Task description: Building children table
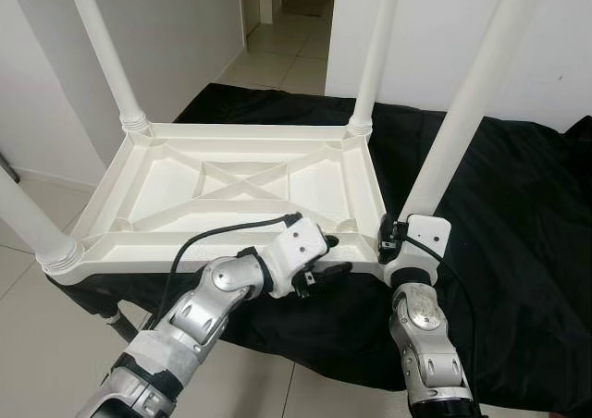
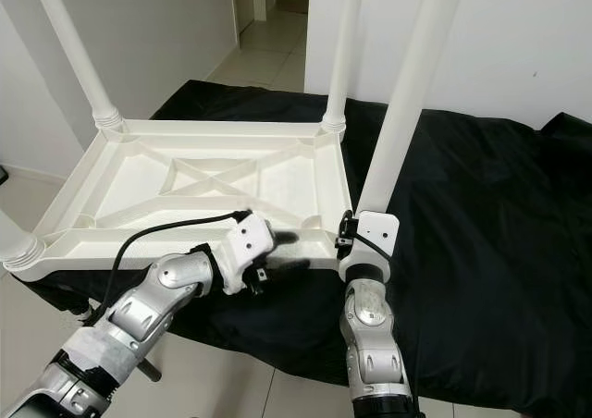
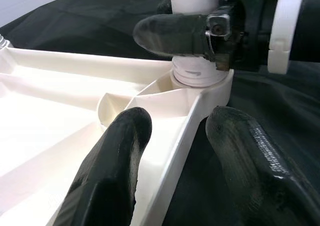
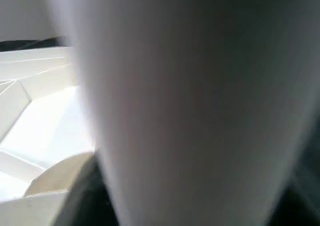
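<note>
A white plastic children's table (image 1: 148,210) lies upside down on a black cloth, with its legs pointing up. My left gripper (image 1: 331,256) is at the near rim close to the right corner. It is open, with one finger (image 3: 115,161) inside the rim and the other outside, a small gap showing. My right gripper (image 1: 396,238) is shut on the base of the near right leg (image 1: 472,104), just above its socket. One of its black fingers (image 3: 170,33) crosses the leg in the left wrist view. Up close, the leg (image 4: 190,106) is a white blur.
The black cloth (image 1: 518,215) covers a low surface that extends to the right and back. Three more legs rise at the far right (image 1: 375,57), far left (image 1: 102,48) and near left (image 1: 28,219). Tiled floor (image 1: 37,344) lies in front; a hallway (image 1: 287,30) opens behind.
</note>
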You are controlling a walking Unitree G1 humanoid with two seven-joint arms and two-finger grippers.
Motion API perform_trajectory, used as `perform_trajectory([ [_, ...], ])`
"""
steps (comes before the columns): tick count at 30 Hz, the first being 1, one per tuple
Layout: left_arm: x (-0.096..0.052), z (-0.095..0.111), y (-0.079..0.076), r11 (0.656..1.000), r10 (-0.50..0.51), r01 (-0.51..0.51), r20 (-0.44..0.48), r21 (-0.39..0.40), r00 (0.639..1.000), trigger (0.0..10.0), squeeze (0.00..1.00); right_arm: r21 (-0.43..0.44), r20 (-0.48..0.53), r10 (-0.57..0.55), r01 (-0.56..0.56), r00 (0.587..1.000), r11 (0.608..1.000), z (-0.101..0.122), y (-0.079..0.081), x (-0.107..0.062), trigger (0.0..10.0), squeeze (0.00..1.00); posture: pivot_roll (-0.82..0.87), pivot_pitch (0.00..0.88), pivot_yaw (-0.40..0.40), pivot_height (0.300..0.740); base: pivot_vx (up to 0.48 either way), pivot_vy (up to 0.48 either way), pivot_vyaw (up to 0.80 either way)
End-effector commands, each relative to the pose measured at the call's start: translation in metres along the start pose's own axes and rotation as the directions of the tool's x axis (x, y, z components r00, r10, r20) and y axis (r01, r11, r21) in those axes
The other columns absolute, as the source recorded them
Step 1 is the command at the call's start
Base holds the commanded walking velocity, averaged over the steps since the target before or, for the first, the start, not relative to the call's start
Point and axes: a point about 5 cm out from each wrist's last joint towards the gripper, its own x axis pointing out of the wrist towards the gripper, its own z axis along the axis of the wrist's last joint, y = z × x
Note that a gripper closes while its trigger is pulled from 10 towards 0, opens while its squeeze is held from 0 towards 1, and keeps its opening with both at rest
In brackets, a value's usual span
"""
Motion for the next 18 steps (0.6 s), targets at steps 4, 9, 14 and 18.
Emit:
perform_trajectory([
  [4, -0.001, 0.001, -0.005, 0.998, -0.067, 0.067, 0.0, 0.002, 0.998, 10.0, 0.0, 0.087, -0.021, 0.041, -0.039, 0.999, 0.995, -0.006, 0.005, -0.006, 10.0, 1.0, -0.03, 0.0, -0.02, 0.74, 0.0, 0.0, 0.0],
  [9, -0.002, 0.002, -0.007, 0.998, -0.064, 0.064, 0.003, 0.0, 0.998, 10.0, 0.0, 0.074, -0.011, 0.09, -0.089, 0.996, 0.993, -0.006, 0.004, -0.009, 10.0, 1.0, -0.02, 0.003, -0.023, 0.74, 0.0, 0.0, 0.0],
  [14, -0.001, 0.003, -0.007, 0.998, -0.06, 0.06, 0.006, -0.004, 0.998, 10.0, 0.0, 0.065, 0.03, 0.16, -0.162, 0.987, 0.985, -0.003, -0.01, -0.015, 10.0, 0.48, -0.02, 0.007, -0.023, 0.74, 0.0, 0.0, 0.0],
  [18, -0.002, 0.003, -0.006, 0.998, -0.058, 0.058, 0.006, -0.002, 0.998, 10.0, 0.0, 0.029, 0.054, 0.294, -0.295, 0.954, 0.955, -0.001, -0.018, -0.017, 10.0, 0.0, -0.03, 0.01, -0.02, 0.74, 0.0, 0.0, 0.0],
])
